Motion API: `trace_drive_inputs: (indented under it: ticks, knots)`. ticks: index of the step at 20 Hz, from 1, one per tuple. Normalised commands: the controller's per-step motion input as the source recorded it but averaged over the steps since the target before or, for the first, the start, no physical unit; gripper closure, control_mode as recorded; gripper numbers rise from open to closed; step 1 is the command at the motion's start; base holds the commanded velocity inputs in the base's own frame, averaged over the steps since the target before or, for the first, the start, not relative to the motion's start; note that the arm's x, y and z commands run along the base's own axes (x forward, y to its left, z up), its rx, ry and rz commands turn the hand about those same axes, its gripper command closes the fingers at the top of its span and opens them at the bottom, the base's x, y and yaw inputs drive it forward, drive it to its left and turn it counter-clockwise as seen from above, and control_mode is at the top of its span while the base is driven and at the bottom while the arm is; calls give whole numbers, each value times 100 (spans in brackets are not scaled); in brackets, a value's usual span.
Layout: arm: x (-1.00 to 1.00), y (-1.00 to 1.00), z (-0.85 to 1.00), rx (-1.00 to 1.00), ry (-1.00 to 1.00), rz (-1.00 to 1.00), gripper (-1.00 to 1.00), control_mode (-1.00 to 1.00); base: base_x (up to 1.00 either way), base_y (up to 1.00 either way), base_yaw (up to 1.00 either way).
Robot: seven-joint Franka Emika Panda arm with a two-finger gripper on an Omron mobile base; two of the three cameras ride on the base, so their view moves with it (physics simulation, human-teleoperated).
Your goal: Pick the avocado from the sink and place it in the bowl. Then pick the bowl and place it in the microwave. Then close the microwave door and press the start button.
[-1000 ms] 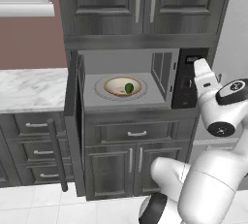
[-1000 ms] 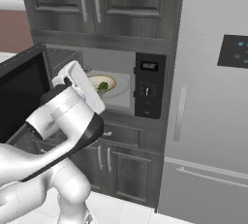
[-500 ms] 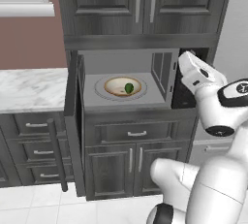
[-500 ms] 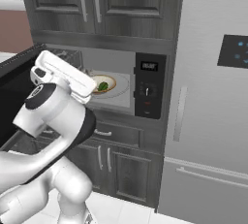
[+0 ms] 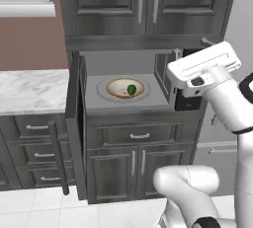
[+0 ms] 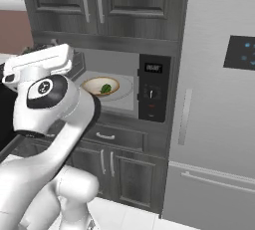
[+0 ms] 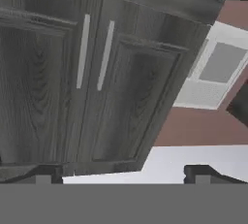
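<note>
The avocado (image 5: 132, 90) sits inside the bowl (image 5: 111, 90), toward its 3 o'clock side, and the bowl rests on the turntable in the microwave (image 5: 118, 104). None of that has shifted over the last second. The microwave door (image 5: 74, 123) still hangs wide open at 9 o'clock of the cavity, edge-on to me, with its long handle (image 5: 58, 158) sticking out below. What has changed is the arm. A second ago its hand (image 5: 202, 66) stood upright in front of the control panel. Now it has rolled over and lies nearly level, lifted to about 2 o'clock of the bowl and clear of the cavity. From the other side the hand has slid off toward 9 o'clock, so bowl and avocado (image 6: 106, 89) now show plainly beside the black control panel (image 6: 153, 94). The pincer (image 7: 121, 175) has its fingers (image 7: 197, 171) spread wide apart with nothing between them. It looks out at grey wood cabinet doors (image 7: 97, 82), a strip of brown wall (image 7: 203, 128) and the pale ceiling (image 7: 193, 155).
</note>
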Motion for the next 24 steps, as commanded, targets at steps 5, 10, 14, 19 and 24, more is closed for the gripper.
trace_drive_inputs:
  ticks: [5,10,14,19,24]
  knots:
    - [-77,92,24,-100,0,2,-100,-100,0,0,0]
    - [-73,75,46,-90,0,0,-100,-100,0,0,0]
    - [-85,18,64,-73,0,0,-100,-100,0,0,0]
    - [-99,1,55,-63,4,-3,-100,-100,0,0,0]
    - [-100,3,26,-60,11,-11,-100,-100,0,0,0]
